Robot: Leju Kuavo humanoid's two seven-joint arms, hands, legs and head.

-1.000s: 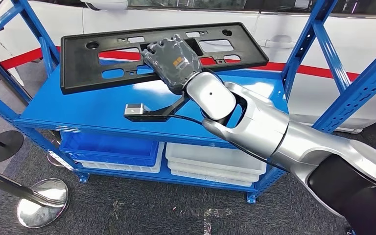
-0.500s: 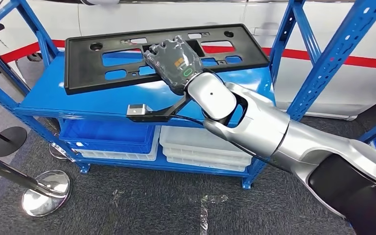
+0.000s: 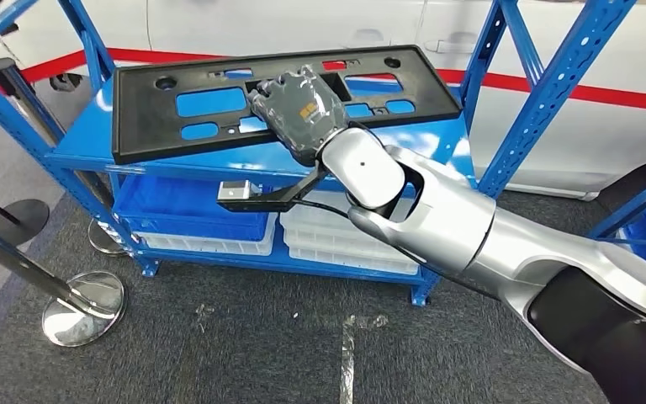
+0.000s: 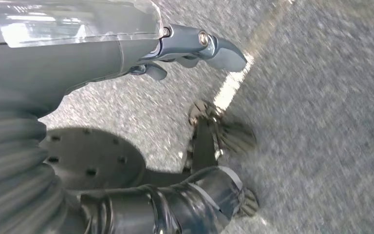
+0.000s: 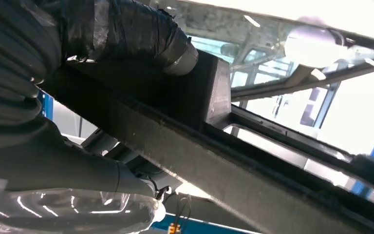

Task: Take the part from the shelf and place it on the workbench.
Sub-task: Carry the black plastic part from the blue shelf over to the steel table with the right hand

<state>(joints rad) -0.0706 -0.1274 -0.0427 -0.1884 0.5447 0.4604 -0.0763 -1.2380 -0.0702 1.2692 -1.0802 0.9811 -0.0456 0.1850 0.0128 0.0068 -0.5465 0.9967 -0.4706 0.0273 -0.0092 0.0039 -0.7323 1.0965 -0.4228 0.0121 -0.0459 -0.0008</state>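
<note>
The right hand (image 3: 296, 108) gripped the part (image 3: 160, 118) at its middle bar, fingers hooked through a cut-out; in the right wrist view a finger (image 5: 126, 29) wrapped over that bar. The part, a long black plastic frame, stood tilted above the shelf (image 3: 84, 147), its ends reaching toward 9 and 3 o'clock of the hand. It looked light and stiff, though long enough to swing or twist about a one-handed hold, so a grip near the centre seemed right. The thin bars between cut-outs might flex. The left hand (image 4: 185, 44) hung over the floor, fingers curled, holding nothing. A white car (image 3: 261, 25) stood at 12 o'clock.
</note>
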